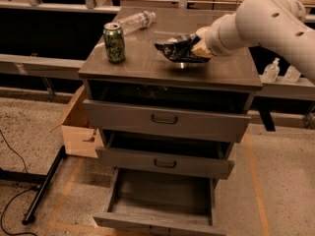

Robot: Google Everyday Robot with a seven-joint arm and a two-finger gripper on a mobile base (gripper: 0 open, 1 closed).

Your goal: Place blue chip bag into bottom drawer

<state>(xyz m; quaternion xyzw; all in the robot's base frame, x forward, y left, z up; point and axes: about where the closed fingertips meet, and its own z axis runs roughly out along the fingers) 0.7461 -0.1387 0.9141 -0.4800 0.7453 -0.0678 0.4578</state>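
Note:
The blue chip bag (178, 48), dark and crumpled with silvery patches, hangs just above the top of the grey cabinet (147, 68), with a small shadow beneath it. My gripper (201, 47) is at the bag's right end, shut on it, and my white arm reaches in from the upper right. The bottom drawer (162, 193) is pulled open at the foot of the cabinet, and its grey floor is bare. The two upper drawers are partly open.
A green soda can (114, 42) stands at the cabinet top's left. A clear plastic bottle (136, 19) lies behind it. A cardboard box (78, 127) sits on the floor to the left, next to a black stand leg (44, 186). Small bottles (270, 70) stand at the right.

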